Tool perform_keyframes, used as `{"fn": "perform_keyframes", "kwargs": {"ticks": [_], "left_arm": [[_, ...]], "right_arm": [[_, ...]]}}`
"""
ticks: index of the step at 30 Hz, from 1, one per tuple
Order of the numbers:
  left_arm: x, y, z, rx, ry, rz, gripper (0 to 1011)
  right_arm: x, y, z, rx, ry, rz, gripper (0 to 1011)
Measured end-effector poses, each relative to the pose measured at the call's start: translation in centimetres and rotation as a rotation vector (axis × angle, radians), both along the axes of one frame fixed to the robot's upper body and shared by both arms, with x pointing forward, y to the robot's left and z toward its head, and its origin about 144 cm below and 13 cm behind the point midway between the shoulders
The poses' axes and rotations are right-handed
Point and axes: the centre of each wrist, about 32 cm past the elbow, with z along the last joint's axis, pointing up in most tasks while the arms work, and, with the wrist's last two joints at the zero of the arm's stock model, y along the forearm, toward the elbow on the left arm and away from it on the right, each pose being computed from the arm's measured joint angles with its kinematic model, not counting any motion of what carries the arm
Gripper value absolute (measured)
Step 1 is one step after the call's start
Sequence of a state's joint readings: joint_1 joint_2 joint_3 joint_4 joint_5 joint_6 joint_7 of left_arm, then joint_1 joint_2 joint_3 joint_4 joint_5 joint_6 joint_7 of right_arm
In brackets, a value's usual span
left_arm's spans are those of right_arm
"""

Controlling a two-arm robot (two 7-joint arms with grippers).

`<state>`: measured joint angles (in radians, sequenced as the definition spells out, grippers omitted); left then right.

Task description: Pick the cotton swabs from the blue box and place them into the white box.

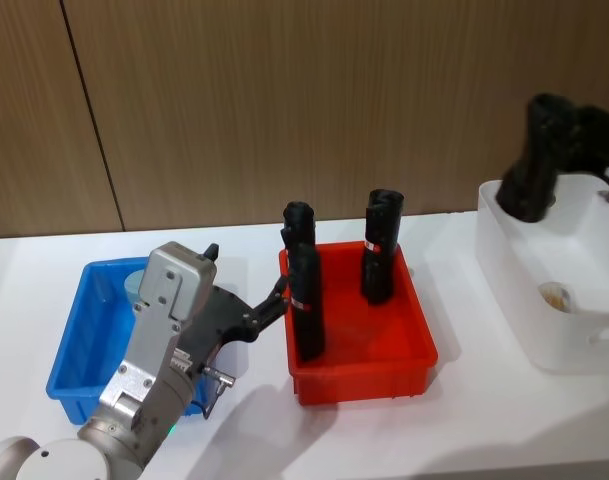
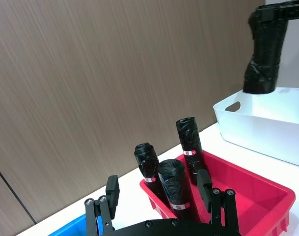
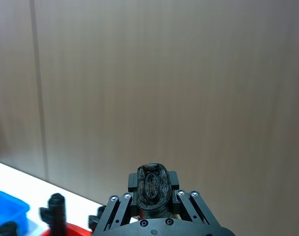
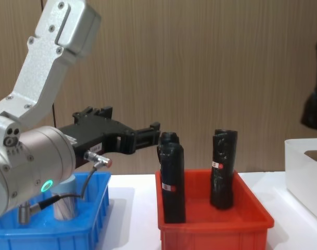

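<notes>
A cotton swab jar [image 1: 134,285] with a pale lid stands in the blue box [image 1: 76,345] at the left; the chest view shows the jar [image 4: 64,202] behind my left arm. My left gripper [image 1: 274,300] hangs open over the blue box's right rim with its fingertips [image 2: 112,189] towards the red bin, holding nothing. At the far right stands the white box [image 1: 514,290]. Above it my right gripper [image 1: 549,115] is shut on a black wrapped roll [image 1: 532,180], whose end is clamped between the fingers [image 3: 151,184].
A red bin [image 1: 359,345] sits between the two boxes with three black wrapped rolls [image 1: 304,300] standing upright in it. A wooden wall panel runs close behind the white table. Bare table lies in front of the bins.
</notes>
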<state>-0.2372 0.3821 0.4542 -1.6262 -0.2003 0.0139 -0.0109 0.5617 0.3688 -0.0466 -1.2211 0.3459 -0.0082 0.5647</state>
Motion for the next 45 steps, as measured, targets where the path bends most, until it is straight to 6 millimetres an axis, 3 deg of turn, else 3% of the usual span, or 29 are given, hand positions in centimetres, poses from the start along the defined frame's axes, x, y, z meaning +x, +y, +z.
{"fn": "perform_keyframes", "kwargs": {"ticks": [13,22,34,45], "left_arm": [[0.0,0.0,0.0,0.000,0.000,0.000,1004],[0.0,0.0,0.0,0.000,0.000,0.000,1004],[0.0,0.0,0.0,0.000,0.000,0.000,1004],[0.0,0.0,0.0,0.000,0.000,0.000,1004]], "right_arm": [[-1.4,-3.1,0.3,-0.040,0.060,-0.198,360],[-2.0,-4.7,-0.1,-0.048,0.094,-0.279,667],[-2.9,-5.5,0.0,-0.048,0.097,-0.317,998],[-3.4,-5.8,0.1,-0.045,0.096,-0.330,1002]]}}
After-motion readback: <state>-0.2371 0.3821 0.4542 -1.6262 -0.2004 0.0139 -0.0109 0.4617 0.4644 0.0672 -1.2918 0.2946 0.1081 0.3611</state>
